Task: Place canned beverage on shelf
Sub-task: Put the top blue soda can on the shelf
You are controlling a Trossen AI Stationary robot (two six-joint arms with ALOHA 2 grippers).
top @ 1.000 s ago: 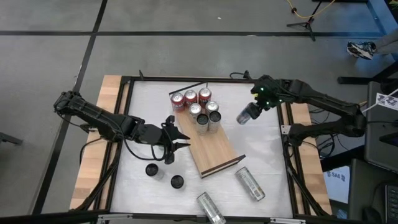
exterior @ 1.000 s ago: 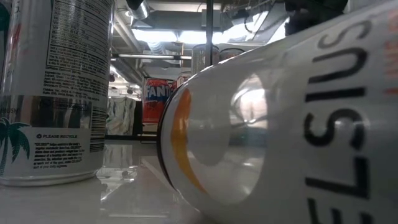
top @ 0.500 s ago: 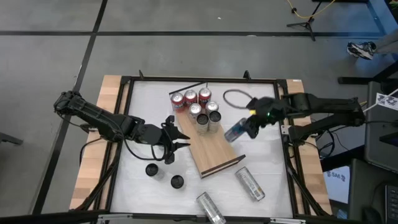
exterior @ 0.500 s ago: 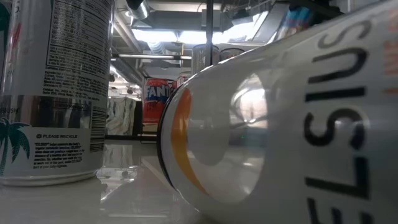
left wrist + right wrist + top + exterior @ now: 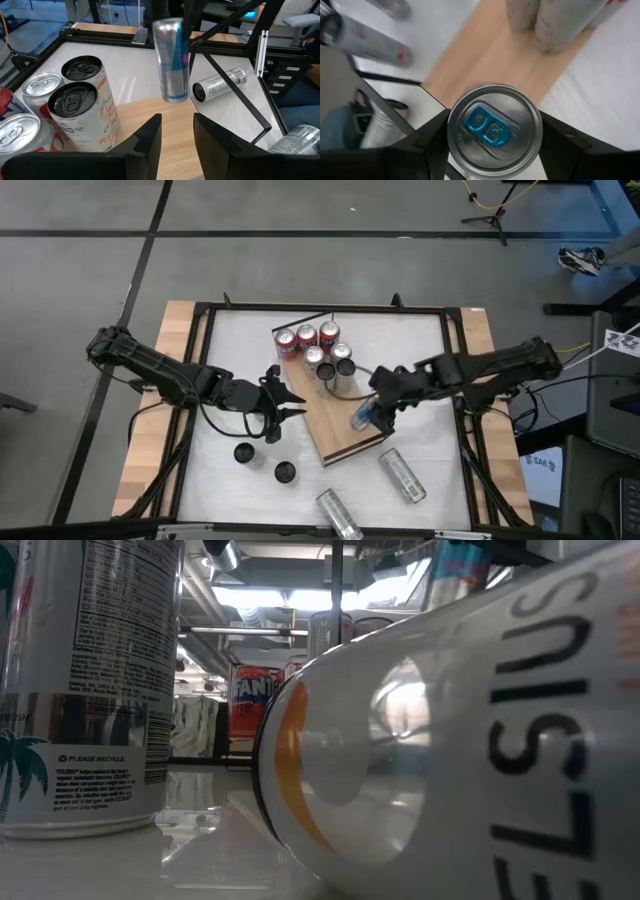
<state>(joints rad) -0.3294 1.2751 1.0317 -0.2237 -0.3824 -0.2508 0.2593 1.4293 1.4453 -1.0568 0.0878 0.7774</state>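
- High view: overhead, straight down, far enough to take in the whole white tabletop and both arms
- Low view: at tabletop height, level, very close behind a lying can that fills most of the picture
- Left wrist view: looks forward past the left gripper jaws, across the shelf
- Right wrist view: looks down over a can top between the jaws
- Shared: shelf, also in high view

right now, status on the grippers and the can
Right gripper shut on can, held above shelf. Left gripper idle at shelf's edge. Seven cans fill far end; near end free.
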